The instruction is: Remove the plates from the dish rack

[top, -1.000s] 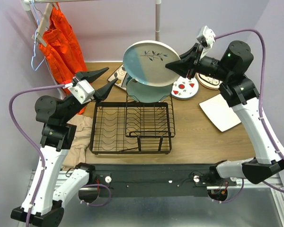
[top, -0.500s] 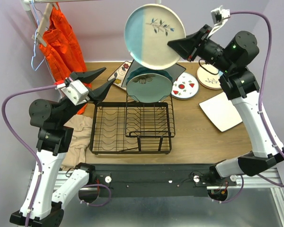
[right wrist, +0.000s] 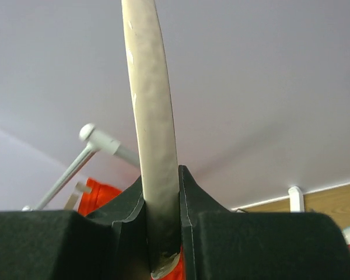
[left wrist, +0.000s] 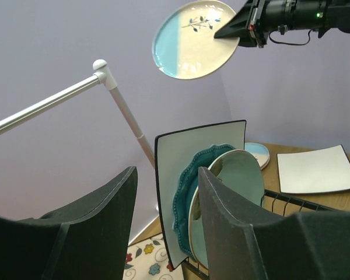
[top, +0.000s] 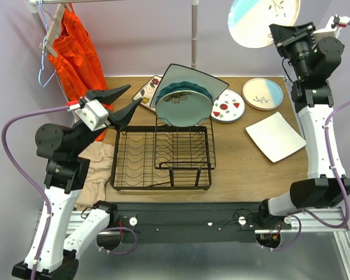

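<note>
The left hand was held open and empty, just left of the upper tier of the dish rack. Just beyond its fingertips, upright plates were slotted in that tier, a square one at the back. Farther off, the right hand was clamped on the rim of a blue-and-cream round plate, high above the surface. A white square plate was laid flat below it.

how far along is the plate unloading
Done: a white square plate, a red-fruit print plate and a blue-and-cream round plate lie on the wooden table. In hand: a matching round plate, clamped in the right jaws. Remaining: about three plates upright in the black wire dish rack.
</note>
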